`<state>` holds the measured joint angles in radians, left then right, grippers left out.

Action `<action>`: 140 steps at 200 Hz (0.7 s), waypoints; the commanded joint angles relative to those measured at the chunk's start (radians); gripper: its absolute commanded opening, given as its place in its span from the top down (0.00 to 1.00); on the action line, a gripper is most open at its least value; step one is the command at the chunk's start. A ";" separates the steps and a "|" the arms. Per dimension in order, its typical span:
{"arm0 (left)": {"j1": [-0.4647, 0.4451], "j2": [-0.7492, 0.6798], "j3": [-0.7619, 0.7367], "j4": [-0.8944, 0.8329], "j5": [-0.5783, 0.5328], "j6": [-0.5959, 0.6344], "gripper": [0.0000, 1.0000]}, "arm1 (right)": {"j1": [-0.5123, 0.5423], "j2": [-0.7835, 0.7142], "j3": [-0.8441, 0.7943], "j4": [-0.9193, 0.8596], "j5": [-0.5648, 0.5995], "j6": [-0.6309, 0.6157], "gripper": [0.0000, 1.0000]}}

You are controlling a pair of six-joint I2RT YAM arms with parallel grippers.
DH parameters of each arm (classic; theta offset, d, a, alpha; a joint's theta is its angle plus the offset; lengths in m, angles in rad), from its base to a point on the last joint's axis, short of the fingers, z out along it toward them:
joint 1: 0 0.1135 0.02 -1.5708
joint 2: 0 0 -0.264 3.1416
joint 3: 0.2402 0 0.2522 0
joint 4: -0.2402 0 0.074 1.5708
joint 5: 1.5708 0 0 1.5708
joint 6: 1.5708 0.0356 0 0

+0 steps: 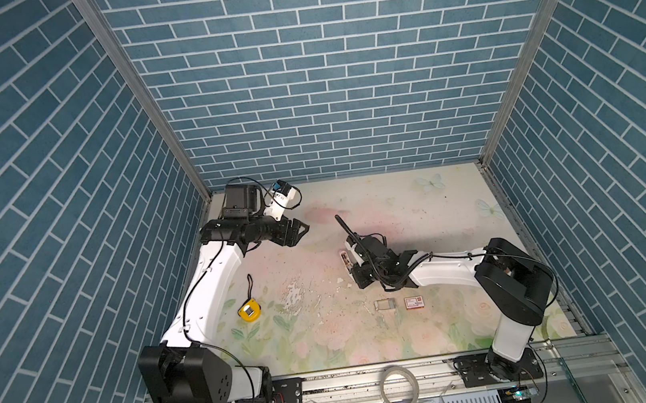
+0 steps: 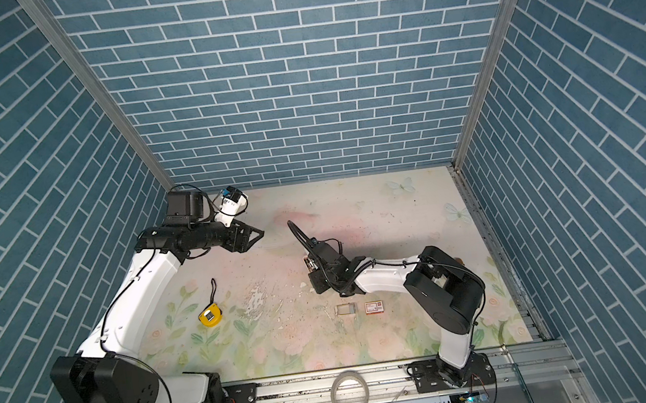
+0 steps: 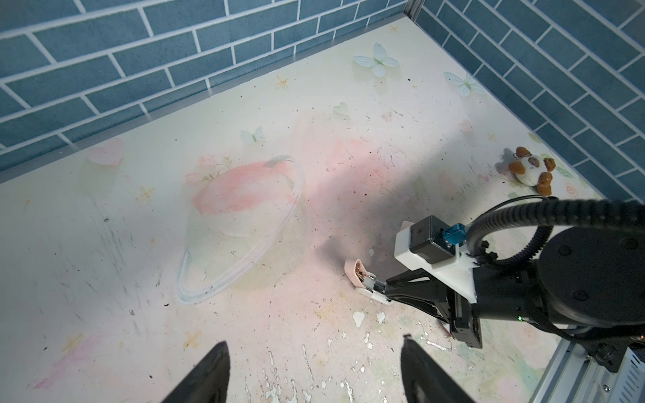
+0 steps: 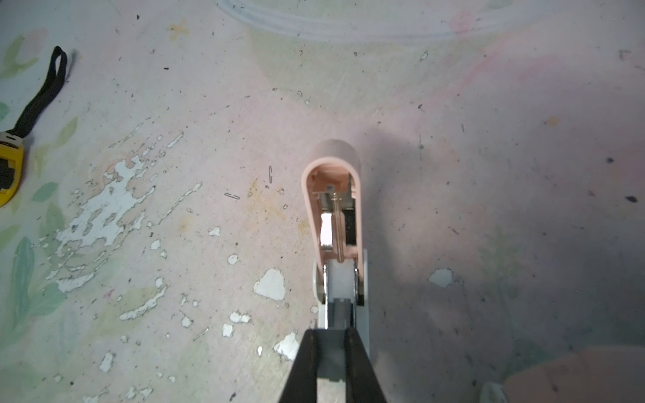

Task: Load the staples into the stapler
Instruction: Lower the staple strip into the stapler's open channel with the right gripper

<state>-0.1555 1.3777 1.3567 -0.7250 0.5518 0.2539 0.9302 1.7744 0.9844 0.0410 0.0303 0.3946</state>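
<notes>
Nearest to the front edge, the staples [image 1: 384, 305] lie as a small flat grey block on the table [image 1: 329, 335], a little right of the middle. Their long side runs left to right. Just beside them on the right is a red-and-white box [image 1: 415, 303]; the two do not seem to touch. Well apart on the left, at about the same depth, lies a yellow tape measure [image 1: 249, 310].

A little farther is the right gripper [image 4: 331, 334]. Its jaws are almost together and pinch a narrow grey strip [image 4: 340, 308] at the near end of the stapler [image 4: 335, 216]. I judge this to be a strip of staples going into the channel, but it could be a part of the stapler itself; I cannot tell for sure. The stapler lies opened flat, with its pink lid [image 4: 331, 153] turned to the far side and the spring rod showing. Its long axis continues the line of the fingers, pointing far and slightly left.

The relation that matters is this: the block is on the near-right side of the right gripper, close to it, and the stapler is directly in front of this gripper. If more staples must be fetched, the right arm is clearly the nearer one.

Farthest is the left gripper [image 1: 301, 233], at the far left above the table. Its jaws are spread and hold nothing, well apart from both stapler and block.
</notes>
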 commanded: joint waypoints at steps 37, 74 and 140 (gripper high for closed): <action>0.007 -0.021 -0.007 0.014 0.011 -0.010 0.22 | -0.004 0.014 0.009 0.004 0.015 -0.023 0.94; 0.007 -0.020 -0.006 0.014 0.011 -0.013 0.22 | -0.005 0.022 0.014 0.001 0.020 -0.026 0.94; 0.007 -0.022 -0.009 0.016 0.007 -0.012 0.22 | -0.003 0.030 0.019 -0.001 0.023 -0.030 0.94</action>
<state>-0.1555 1.3727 1.3567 -0.7197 0.5514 0.2493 0.9302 1.7966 0.9844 0.0383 0.0383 0.3935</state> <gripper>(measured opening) 0.782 0.139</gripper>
